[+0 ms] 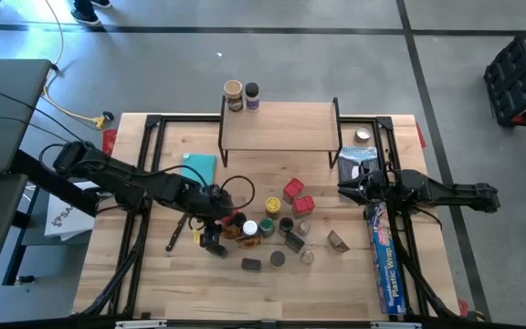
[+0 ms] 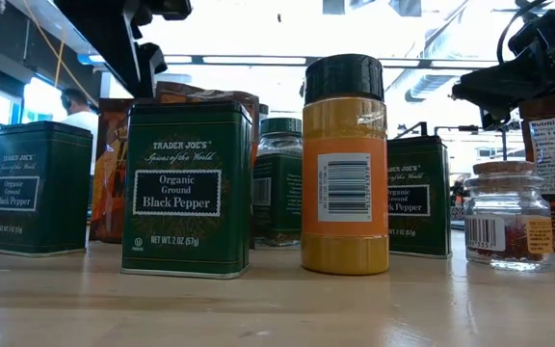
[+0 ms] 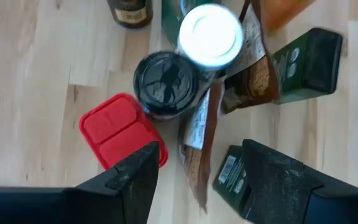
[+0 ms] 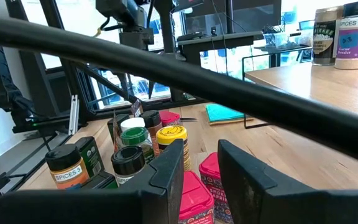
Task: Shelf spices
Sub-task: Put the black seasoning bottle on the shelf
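The spices [image 1: 272, 228] stand and lie in a cluster on the tabletop, near of the shelf [image 1: 278, 128]. Two jars [image 1: 241, 95] stand on the shelf's far left corner. My left gripper [image 1: 212, 228] hovers open over the cluster's left end. In the left wrist view its fingers [image 3: 132, 180] stand on either side of a brown packet [image 3: 202, 134], with a red box [image 3: 118, 129], a black-lidded jar [image 3: 165, 84] and a white-lidded jar [image 3: 210, 34] beyond. My right gripper [image 1: 347, 190] is open and empty right of the cluster, pointing at the red boxes [image 4: 197, 186].
A long blue plastic-wrap box [image 1: 383, 260] lies along the right side under my right arm. A teal cloth [image 1: 199, 167] lies left of the shelf's near edge. Dark pepper tins [image 2: 186, 188] and an orange jar [image 2: 345, 164] stand nearest the table's front edge.
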Robot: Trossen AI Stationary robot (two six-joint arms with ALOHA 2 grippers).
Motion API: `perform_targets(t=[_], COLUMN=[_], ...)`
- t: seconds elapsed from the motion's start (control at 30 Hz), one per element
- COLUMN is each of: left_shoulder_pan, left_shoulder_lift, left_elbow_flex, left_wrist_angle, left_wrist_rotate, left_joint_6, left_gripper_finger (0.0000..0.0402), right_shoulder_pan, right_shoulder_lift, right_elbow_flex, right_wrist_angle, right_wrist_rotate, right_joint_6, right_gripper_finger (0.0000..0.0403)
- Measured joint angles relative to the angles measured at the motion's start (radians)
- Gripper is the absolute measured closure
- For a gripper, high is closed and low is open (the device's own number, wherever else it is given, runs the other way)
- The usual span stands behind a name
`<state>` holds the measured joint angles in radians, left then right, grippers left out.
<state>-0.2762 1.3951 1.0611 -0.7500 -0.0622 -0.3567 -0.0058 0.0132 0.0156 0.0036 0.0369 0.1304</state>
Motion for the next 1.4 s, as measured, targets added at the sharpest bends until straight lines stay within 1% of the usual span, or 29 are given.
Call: perform_targets(t=[0.33,0.53,0.63,0.8,0.97,1.07,1.2,1.4], left_shoulder_pan=[-0.009,0.003,0.015,0.035,0.076,0.111,0.151,0.194], left_shoulder_lift=[0.060,0.054,0.043,0.045,0.047,0.047,0.047,0.047], left_elbow_flex=[0.000,0.031,0.055,0.054,0.048,0.048,0.049,0.049], left_wrist_angle=[0.001,-0.004,0.000,-0.029,-0.036,-0.031,0.013,-0.034], left_wrist_rotate=[-0.011,0.059,0.061,0.049,0.008,0.006,0.010,0.020], left_joint_6=[-0.001,0.020,0.036,0.056,0.025,-0.006,-0.007,-0.013], left_gripper_finger=[0.0179,0.0179,0.0179,0.0179,0.0179,0.0179,0.0179,0.0179], right_shoulder_pan=[0.000,0.000,0.000,0.000,0.000,0.000,0.000,0.000], right_shoulder_lift=[0.000,0.000,0.000,0.000,0.000,0.000,0.000,0.000], right_elbow_flex=[0.000,0.000,0.000,0.000,0.000,0.000,0.000,0.000], right_wrist_angle=[0.000,0.000,0.000,0.000,0.000,0.000,0.000,0.000], right_wrist_rotate=[0.000,0.000,0.000,0.000,0.000,0.000,0.000,0.000], right_joint_6=[0.000,0.000,0.000,0.000,0.000,0.000,0.000,0.000], right_gripper_finger=[0.0308,0.0308,0.0308,0.0308,0.0308,0.0308,0.0308,0.0308])
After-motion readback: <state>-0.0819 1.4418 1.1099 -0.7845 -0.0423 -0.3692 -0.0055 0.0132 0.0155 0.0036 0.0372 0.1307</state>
